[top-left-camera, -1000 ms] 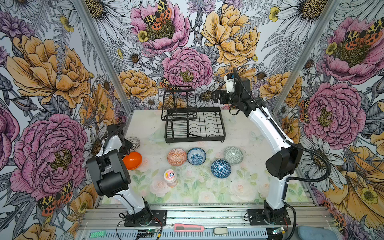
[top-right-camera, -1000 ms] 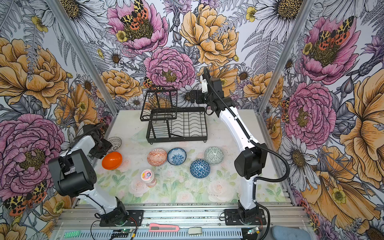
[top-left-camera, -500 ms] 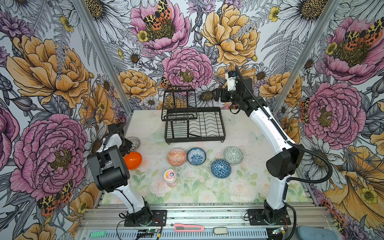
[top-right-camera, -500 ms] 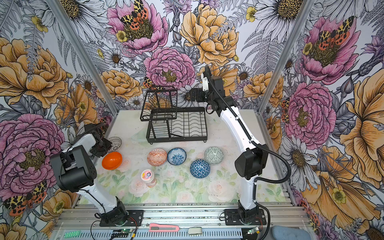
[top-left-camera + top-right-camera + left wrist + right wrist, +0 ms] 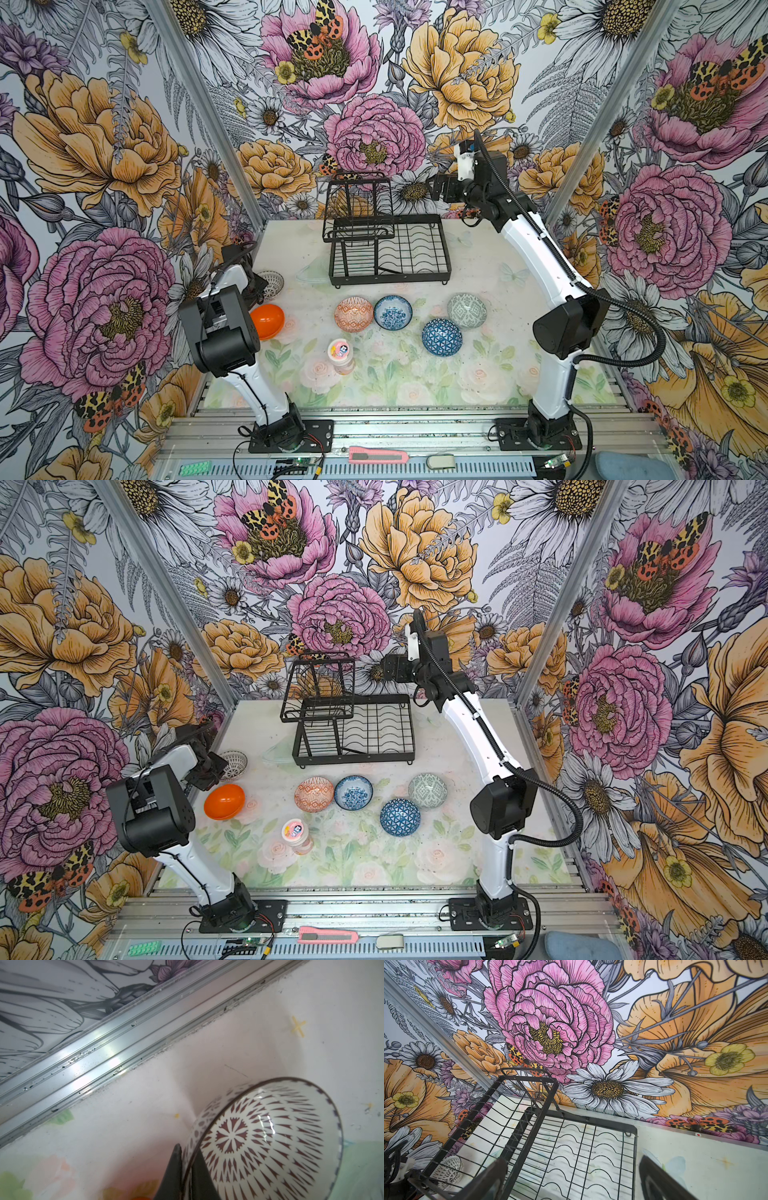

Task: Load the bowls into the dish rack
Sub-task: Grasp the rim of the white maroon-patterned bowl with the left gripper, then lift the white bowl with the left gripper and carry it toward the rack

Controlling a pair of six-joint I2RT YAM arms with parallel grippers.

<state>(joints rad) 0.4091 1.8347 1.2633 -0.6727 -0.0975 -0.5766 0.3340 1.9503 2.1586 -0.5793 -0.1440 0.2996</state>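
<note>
Floral-walled bench (image 5: 478,257): left claw (image 5: 187,1159) pinches the white patterned bowl (image 5: 270,1136) by its rim, left of the dish rack (image 5: 388,275); right claw (image 5: 571,1163) gapes wide above it.

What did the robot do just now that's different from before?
The left pincer closed on the rim of the white patterned bowl. The right pincer stayed open near the dish rack; the other bowls and the jar did not move.
</note>
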